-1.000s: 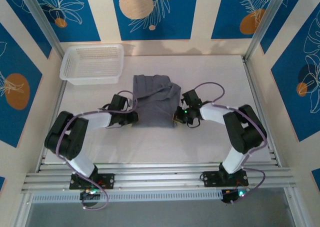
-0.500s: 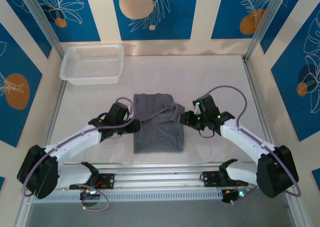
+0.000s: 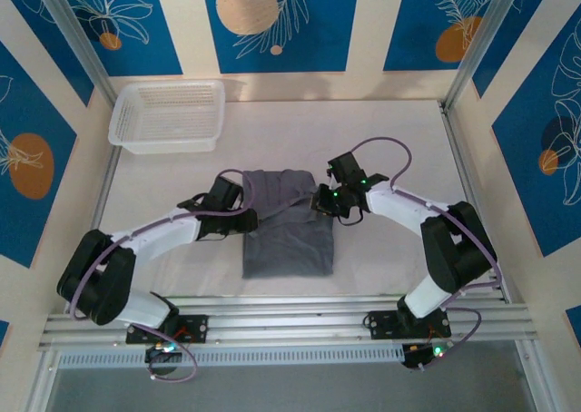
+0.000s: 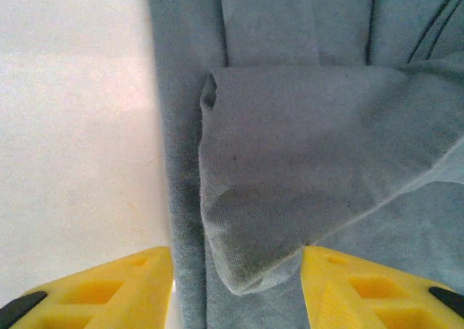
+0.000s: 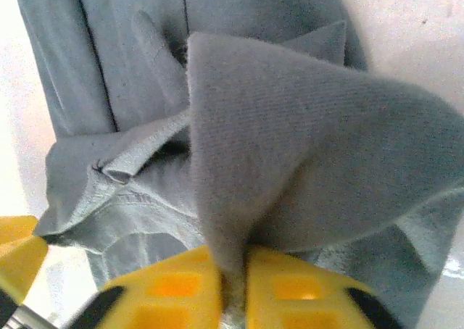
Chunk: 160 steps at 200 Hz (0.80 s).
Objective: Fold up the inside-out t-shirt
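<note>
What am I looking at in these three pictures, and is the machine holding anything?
Two white robot arms, bolted to a white table, are folding a dark slate-grey fabric t-shirt. The wide picture looks down from above; the close-ups come from wrist cameras. The jaws of the right arm are shut on a raised fold of shirt; those of the left arm stand open with a fold between them. A white plastic mesh basket sits at the far left.
</note>
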Tool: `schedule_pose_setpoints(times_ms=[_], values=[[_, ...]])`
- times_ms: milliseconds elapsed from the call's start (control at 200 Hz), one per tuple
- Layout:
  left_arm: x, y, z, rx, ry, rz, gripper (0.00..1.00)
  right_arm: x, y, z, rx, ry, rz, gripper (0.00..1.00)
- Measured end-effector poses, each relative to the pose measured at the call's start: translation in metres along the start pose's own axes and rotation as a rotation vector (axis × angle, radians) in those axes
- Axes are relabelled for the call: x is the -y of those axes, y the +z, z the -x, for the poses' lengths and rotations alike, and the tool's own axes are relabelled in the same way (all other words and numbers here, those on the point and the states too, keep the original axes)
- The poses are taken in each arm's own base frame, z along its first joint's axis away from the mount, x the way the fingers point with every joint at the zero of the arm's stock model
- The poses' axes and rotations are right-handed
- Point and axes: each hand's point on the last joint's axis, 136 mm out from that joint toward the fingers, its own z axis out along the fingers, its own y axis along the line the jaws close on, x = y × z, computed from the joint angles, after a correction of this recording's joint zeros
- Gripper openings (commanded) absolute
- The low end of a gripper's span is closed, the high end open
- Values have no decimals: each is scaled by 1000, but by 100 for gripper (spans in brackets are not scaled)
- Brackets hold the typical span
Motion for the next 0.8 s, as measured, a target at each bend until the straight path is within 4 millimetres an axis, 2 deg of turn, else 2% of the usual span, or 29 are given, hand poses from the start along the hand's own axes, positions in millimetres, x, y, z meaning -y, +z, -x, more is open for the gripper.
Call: schedule_pose_setpoints(times_ms=[55,130,280,355,450,575,715,800], values=[[0,5,-2,-11,-2,-1,46,-3,-2,2,7,-10,2,0],[-2,13,-6,-37,-7,2,38,-5,-3,4,13,-11,5,0],[-2,25,-12,-73,-13,1,12,-5,-3,4,14,-12,6,0],[0,25,-11,-75,-21,-10,5,-6,-5,4,17,-13,10,0],[5,21,-5,-61,-25,-25,0,-8,-9,4,21,-14,14,0],[18,3,10,-20,-14,-53,0,-17,-18,8,30,-18,33,0],[32,-23,36,52,-3,-94,0,-39,-31,24,58,-29,96,0],[33,-34,50,87,-16,-105,0,-42,-38,39,78,-14,133,0]])
